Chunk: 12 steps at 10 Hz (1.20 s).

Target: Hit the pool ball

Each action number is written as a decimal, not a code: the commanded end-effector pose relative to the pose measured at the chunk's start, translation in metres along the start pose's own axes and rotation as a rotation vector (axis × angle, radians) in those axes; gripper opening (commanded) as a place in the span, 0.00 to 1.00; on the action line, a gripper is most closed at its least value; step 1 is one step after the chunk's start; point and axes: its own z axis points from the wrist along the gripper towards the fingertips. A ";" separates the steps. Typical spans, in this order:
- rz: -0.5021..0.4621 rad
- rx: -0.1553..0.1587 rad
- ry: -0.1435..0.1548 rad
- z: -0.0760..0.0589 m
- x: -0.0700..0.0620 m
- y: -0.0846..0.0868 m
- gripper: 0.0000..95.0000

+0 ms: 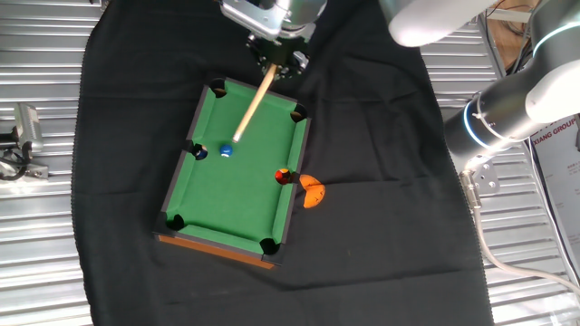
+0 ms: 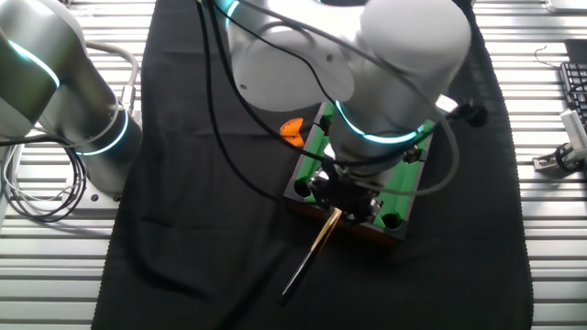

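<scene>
A toy green pool table (image 1: pixel 237 186) lies on black cloth. The pool ball (image 1: pixel 226 151), tiny and light blue, rests near the table's left rail. A darker navy ball (image 1: pixel 200 154) sits just left of it by the side pocket. A red-and-black ball (image 1: pixel 284 177) sits at the right side pocket. My gripper (image 1: pixel 275 56) hangs over the table's far end, shut on a wooden cue stick (image 1: pixel 252 102) whose tip points down close to the pool ball. In the other fixed view the arm hides most of the table (image 2: pixel 409 183), and the cue's dark butt (image 2: pixel 307 261) sticks out below my gripper (image 2: pixel 337 203).
An orange piece (image 1: pixel 313 191) lies on the cloth beside the table's right rail, also visible as the orange piece (image 2: pixel 292 131). The black cloth (image 1: pixel 381 181) covers a ribbed metal tabletop (image 1: pixel 36 226). The robot's base (image 1: pixel 507 118) stands at the right.
</scene>
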 end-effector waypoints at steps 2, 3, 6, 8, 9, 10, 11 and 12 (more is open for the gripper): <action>0.012 0.002 0.001 0.000 0.000 0.000 0.00; 0.025 0.001 0.002 0.000 0.000 0.000 0.00; 0.068 -0.006 0.000 0.000 0.000 0.000 0.00; 0.075 -0.008 -0.005 0.000 0.000 0.000 0.00; 0.080 -0.009 -0.005 0.000 0.000 0.000 0.00; 0.086 -0.010 -0.008 0.000 0.000 0.000 0.00; 0.091 -0.011 -0.009 0.000 0.000 0.000 0.00; 0.095 -0.010 -0.008 0.000 0.000 0.000 0.00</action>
